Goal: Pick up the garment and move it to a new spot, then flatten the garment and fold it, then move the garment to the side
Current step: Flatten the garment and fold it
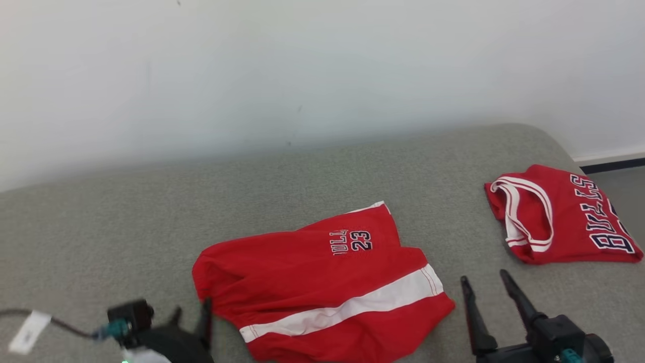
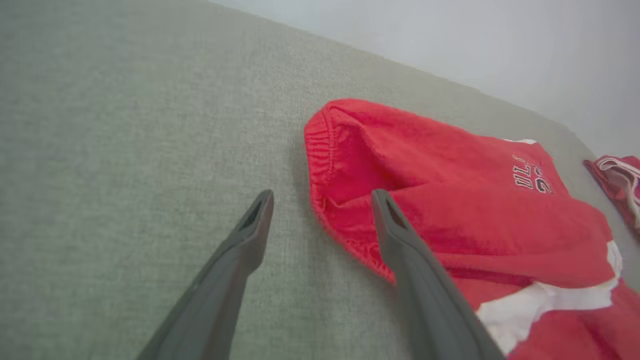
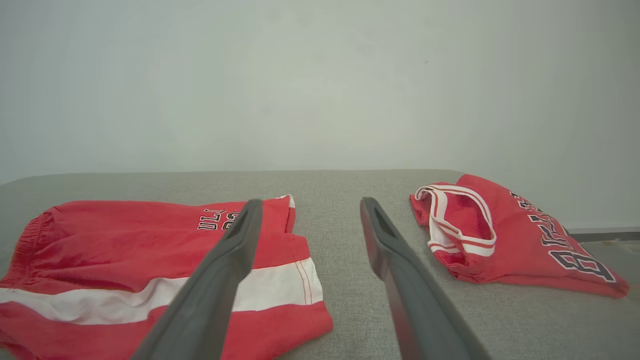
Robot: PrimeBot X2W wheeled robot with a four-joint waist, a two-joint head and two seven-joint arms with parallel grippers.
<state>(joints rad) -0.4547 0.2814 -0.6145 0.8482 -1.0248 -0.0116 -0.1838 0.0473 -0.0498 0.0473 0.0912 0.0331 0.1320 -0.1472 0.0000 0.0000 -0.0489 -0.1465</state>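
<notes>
Broad grey woven upholstered surface [image 1: 101, 227], butted against a plain pale wall [image 1: 302, 65]. Lying on it near the front edge, about mid-width: red shorts with a white side stripe and a dark "23" print [image 1: 312, 272] — doubled over, elastic waistband toward the left, stripe running across the top layer. Well apart to the right, near the rounded corner of the surface: crumpled red jersey with white-trimmed armhole and dark block lettering [image 1: 569, 222]. At the lower right, just beside the hem of the shorts and between the two garments: right gripper [image 1: 484, 277], long dark fingers spread wide, gripping nothing. At the waistband end: left gripper [image 2: 322, 200], likewise spread wide — one finger over bare upholstery, the other over the gathered red edge, nothing pinched between; contact with the cloth impossible to judge. Trailing off beside that wrist: thin dark cable with a small white tag [image 1: 30, 325].
</notes>
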